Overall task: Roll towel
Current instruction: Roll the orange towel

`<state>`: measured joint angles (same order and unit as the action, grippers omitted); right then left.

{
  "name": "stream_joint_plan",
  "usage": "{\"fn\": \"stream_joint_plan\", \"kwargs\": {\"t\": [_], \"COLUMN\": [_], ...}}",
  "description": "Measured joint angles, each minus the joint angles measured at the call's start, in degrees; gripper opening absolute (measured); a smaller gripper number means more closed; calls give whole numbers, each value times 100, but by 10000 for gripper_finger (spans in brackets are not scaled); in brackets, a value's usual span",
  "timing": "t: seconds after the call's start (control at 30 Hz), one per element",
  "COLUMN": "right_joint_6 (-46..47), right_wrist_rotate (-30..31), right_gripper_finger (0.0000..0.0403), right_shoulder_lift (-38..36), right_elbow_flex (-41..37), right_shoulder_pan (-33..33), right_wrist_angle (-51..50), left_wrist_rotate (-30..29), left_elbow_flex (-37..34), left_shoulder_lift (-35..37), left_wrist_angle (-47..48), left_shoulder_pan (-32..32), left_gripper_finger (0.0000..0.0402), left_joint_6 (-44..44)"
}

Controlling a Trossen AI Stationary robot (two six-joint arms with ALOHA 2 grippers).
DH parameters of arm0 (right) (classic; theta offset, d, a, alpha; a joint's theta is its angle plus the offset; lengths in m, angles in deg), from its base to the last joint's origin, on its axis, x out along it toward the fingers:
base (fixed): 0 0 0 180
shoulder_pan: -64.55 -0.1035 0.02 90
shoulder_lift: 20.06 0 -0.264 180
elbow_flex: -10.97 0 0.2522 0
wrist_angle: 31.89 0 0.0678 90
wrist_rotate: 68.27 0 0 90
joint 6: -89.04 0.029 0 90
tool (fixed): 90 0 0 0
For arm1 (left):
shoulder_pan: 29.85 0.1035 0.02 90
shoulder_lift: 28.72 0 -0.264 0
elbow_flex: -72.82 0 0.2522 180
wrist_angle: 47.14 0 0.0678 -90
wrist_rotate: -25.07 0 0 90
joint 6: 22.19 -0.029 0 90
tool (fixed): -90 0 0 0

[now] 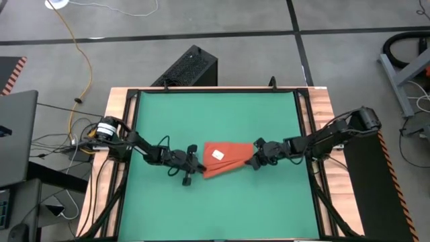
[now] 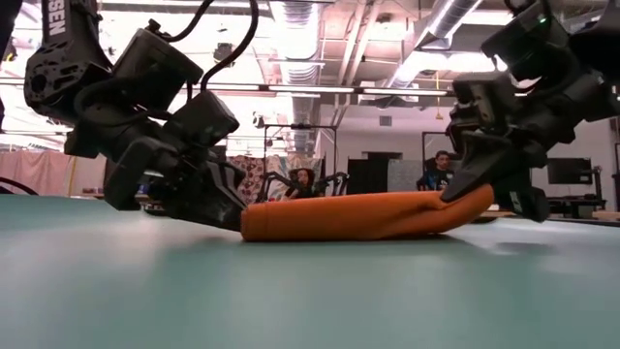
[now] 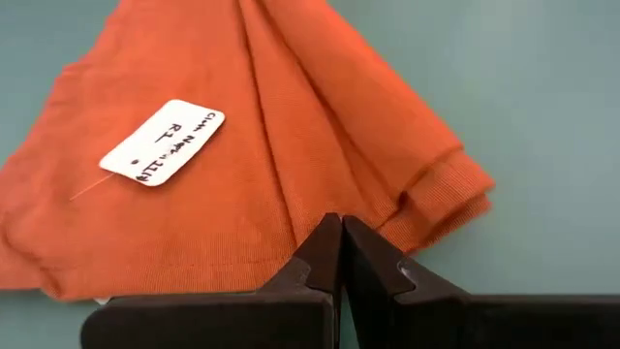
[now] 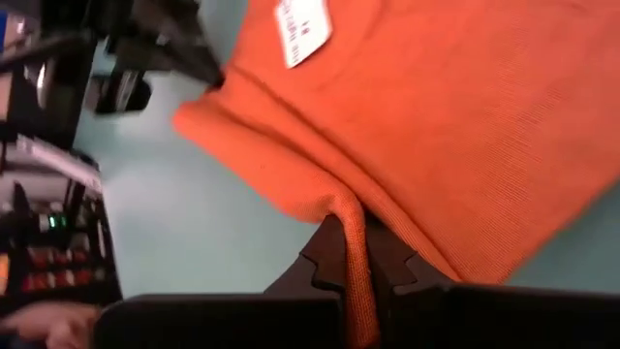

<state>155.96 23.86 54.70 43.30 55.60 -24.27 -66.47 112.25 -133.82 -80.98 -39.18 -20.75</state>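
The orange-red towel (image 1: 225,161) lies bunched in folds on the green mat (image 1: 215,114), its white tag (image 1: 217,154) facing up. My left gripper (image 1: 193,166) is shut at the towel's left end, with no cloth between its fingertips (image 3: 329,242). My right gripper (image 1: 257,160) is shut on the towel's right end. In the low view the towel (image 2: 349,218) is a low orange roll between the two grippers, its right end (image 2: 475,202) raised slightly. My left gripper slants down from the table's left, its shut fingertips over the towel's left end (image 3: 320,204). I cannot tell whether they touch the cloth. My right gripper pinches a narrow folded ridge of the towel's right end (image 4: 341,206) between its two fingers, slanting down from the table's right. That end is raised a little off the mat, and the rest of the towel lies on it.
A wooden table border (image 1: 121,107) frames the mat. A black box (image 1: 191,66) stands beyond the far edge and a laptop (image 1: 13,134) sits off to the left. People (image 2: 441,170) show in the room behind. Bare mat lies near and far of the towel.
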Motion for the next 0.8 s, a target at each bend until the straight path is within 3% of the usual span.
{"fn": "stream_joint_plan", "kwargs": {"t": [0.4,0.8], "right_joint_6": [1016,1372], "right_wrist_rotate": [-399,-939], "right_gripper_finger": [21,21], "right_shoulder_lift": [-4,-13], "right_elbow_flex": [7,2], "right_shoulder_pan": [652,1460], "right_wrist_angle": [30,-496], "left_wrist_rotate": [46,860], "left_elbow_flex": [0,-2], "left_shoulder_lift": [0,4], "left_wrist_angle": [35,197], "left_shoulder_pan": [-96,-92], "left_gripper_finger": [0,0], "left_joint_6": [376,738]}}
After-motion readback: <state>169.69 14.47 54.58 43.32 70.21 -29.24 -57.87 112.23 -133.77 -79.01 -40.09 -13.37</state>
